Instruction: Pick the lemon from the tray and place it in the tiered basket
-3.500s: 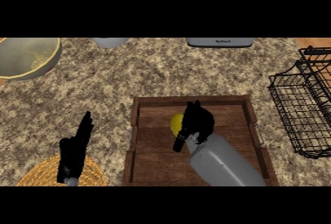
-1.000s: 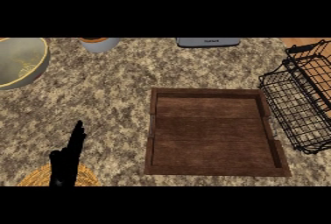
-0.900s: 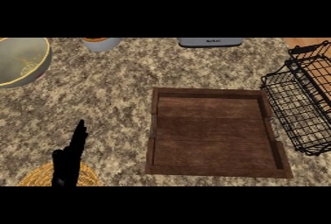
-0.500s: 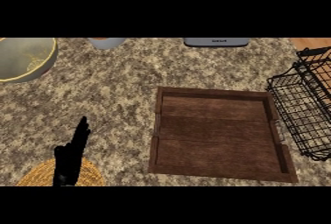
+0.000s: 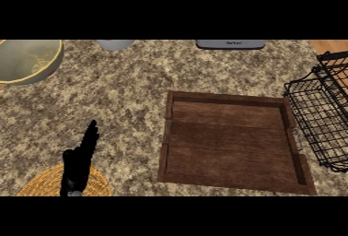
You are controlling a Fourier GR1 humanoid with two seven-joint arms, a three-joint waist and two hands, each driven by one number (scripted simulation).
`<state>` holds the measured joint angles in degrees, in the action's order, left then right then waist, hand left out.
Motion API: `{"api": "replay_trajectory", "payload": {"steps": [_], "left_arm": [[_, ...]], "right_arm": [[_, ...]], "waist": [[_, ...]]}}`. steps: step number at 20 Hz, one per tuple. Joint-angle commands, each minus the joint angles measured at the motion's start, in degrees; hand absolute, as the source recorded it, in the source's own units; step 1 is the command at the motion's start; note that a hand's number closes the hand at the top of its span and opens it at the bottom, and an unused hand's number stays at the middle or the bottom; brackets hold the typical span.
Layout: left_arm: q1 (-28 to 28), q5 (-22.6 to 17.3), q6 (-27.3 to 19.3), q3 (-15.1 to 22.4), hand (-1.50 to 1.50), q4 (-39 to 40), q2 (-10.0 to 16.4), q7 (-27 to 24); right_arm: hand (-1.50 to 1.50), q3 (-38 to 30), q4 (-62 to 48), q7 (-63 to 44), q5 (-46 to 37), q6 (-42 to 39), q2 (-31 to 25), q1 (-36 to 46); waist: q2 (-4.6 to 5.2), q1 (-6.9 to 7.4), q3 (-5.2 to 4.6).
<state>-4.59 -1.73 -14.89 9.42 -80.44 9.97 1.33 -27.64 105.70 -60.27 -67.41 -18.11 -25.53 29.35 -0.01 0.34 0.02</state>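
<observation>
One wooden tray [image 5: 231, 98], centre right. One black wire basket [image 5: 319, 120], right edge. One large pale bowl [image 5: 27, 62], upper left. One small grey vessel [image 5: 114, 44], top edge, cut off. One flat grey object [image 5: 229, 44], top edge. One round woven mat [image 5: 37, 184], lower left. One hand [image 5: 80, 159] showing, lower left.

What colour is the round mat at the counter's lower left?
Golden yellow, with a woven ring pattern. The mat shows best in the head view.
</observation>
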Motion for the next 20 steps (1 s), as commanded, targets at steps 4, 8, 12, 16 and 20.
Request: {"api": "replay_trajectory", "payload": {"steps": [4,8,12,16,20], "left_arm": [[-1.05,0.35,-0.47,-0.37,0.0,-0.41,-1.06,-0.04],[1.46,-1.53,3.6,-3.42,0.0,-2.99,3.71,4.88],[2.28,0.73,0.67,-1.05,0.0,2.29,-1.73,0.07],[1.8,2.02,-0.68,-1.48,0.0,0.97,-0.76,0.94],[-1.33,0.93,1.3,-0.97,0.0,-0.97,-0.56,0.21]], "right_arm": [[1.5,-3.68,-16.43,-0.71,-2.13,6.23,-1.15,3.7],[1.5,-2.15,-15.49,-2.71,-4.21,10.46,4.02,2.28],[1.5,-8.34,-18.8,1.44,1.33,17.54,4.63,3.07],[-1.5,-13.82,-21.12,6.0,7.88,28.16,9.18,2.74],[-1.5,-14.09,-18.97,9.83,10.31,36.38,11.6,2.46]], "waist": [[0.2,0.48,0.0],[0.07,0.14,0.0],[0.14,-0.19,0.01],[0.2,-0.05,0.08],[0.0,-0.01,0.04]]}}
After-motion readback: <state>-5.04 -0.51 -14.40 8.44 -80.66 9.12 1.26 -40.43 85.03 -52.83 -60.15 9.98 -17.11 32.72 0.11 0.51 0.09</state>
